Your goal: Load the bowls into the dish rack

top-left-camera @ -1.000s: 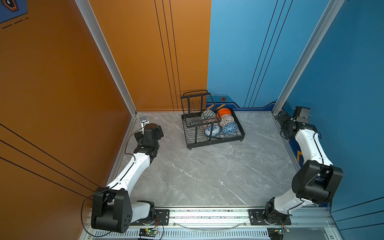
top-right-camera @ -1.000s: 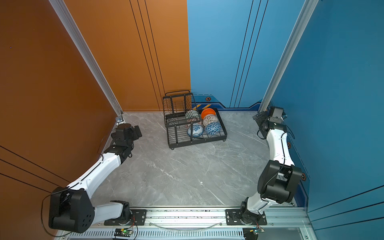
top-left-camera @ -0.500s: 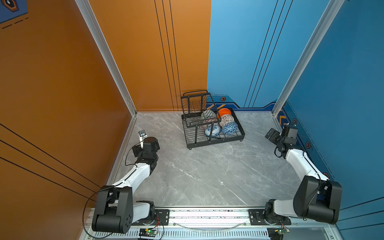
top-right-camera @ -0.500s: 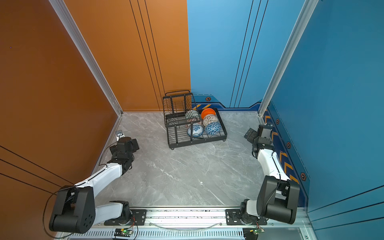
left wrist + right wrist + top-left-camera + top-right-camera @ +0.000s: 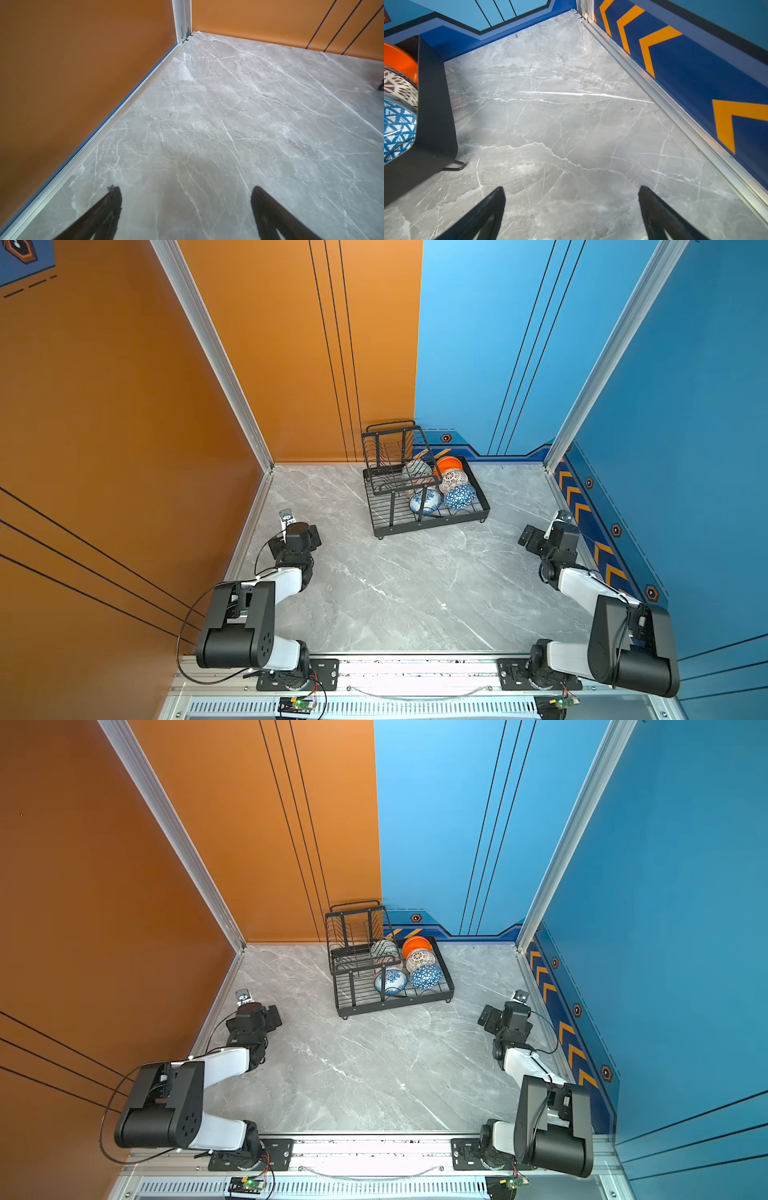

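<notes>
The black wire dish rack (image 5: 432, 526) (image 5: 395, 1004) stands at the back middle of the table. Several bowls lie in its tray: plain orange (image 5: 449, 464), brown-white patterned (image 5: 454, 480), blue-white triangle (image 5: 460, 496), blue-white floral (image 5: 424, 501), and pale green (image 5: 415, 469) under the upper tier. My left gripper (image 5: 311, 537) (image 5: 186, 193) hovers low at the left wall, open and empty. My right gripper (image 5: 530, 537) (image 5: 571, 193) is open and empty to the right of the rack. The right wrist view shows the rack wall (image 5: 433, 116) and the triangle bowl (image 5: 398, 126).
Grey marble tabletop (image 5: 415, 593) spreads between both arms. An orange wall (image 5: 124, 448) closes the left side and a blue wall with orange chevrons (image 5: 602, 551) the right. Aluminium edging (image 5: 104, 128) runs along the walls, and a mounting rail (image 5: 415, 672) lines the front.
Both arms have drawn back from the far corners toward the front rail and folded lower. Both grippers stayed open. The rack and bowls have not moved.
</notes>
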